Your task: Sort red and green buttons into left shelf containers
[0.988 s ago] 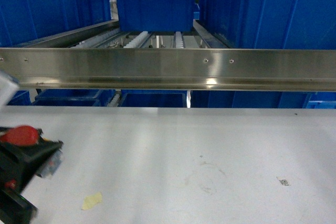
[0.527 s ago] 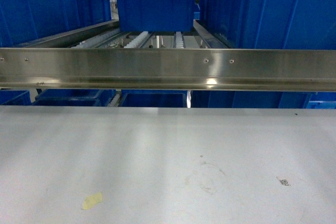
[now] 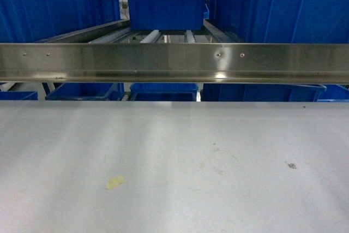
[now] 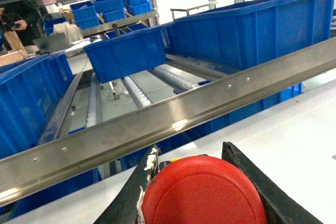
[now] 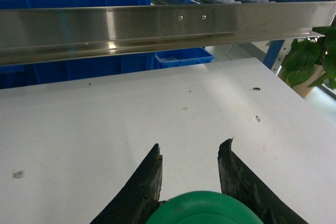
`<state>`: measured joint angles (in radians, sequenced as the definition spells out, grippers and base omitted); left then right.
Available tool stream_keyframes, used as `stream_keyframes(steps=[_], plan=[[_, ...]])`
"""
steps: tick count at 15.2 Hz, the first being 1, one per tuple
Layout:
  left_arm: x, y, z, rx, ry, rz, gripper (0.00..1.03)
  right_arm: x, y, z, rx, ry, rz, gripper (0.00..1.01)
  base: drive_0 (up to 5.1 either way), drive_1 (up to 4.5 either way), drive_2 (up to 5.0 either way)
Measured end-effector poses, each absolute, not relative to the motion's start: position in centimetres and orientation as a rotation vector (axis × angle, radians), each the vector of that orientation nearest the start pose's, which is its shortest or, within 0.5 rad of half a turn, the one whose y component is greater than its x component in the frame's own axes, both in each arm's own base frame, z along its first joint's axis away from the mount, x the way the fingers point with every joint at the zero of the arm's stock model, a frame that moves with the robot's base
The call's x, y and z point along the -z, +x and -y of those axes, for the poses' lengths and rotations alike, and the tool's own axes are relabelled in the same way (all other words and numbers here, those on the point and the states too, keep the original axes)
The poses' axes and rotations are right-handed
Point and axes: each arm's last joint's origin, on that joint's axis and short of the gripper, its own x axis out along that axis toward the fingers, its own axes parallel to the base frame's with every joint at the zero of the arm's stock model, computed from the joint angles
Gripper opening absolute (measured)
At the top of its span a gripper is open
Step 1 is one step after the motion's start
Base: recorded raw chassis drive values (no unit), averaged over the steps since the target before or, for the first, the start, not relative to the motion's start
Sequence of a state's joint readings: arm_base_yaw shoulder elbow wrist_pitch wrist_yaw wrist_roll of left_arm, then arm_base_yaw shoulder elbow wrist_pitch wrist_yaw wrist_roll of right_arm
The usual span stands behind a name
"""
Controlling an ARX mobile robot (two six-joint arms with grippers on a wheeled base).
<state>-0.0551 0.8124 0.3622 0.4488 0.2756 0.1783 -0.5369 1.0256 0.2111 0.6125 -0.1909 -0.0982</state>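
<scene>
In the left wrist view the red button fills the gap between my left gripper's black fingers, which are shut on it above the table edge. The right wrist view shows the green button with its cap low between the fingers of my right gripper, held over the white table. Neither gripper shows in the head view. Blue bins stand on the roller shelf behind the steel rail: one at the left, one in the middle, one at the right.
A long steel rail runs across the front of the shelf, above the table's far edge. More blue bins sit on the level below. A small yellow scrap lies on the grey table. A potted plant stands at the right.
My left gripper with the red button has left the lower left of the head view. The head view has since shifted a little, with the rail and scrap now higher in frame.
</scene>
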Motion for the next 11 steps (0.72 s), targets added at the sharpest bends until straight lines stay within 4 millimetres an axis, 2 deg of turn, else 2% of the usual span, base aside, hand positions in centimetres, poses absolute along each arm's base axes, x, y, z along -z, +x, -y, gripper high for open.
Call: stream_keyframes(steps=[11], plan=[[-24.2,18.04,1.78,0.328,0.163,0.023,0.31,-17.26,16.53,9.2,0.334,-0.024,-0.208,0.29,-4.9,2.38,2.6]])
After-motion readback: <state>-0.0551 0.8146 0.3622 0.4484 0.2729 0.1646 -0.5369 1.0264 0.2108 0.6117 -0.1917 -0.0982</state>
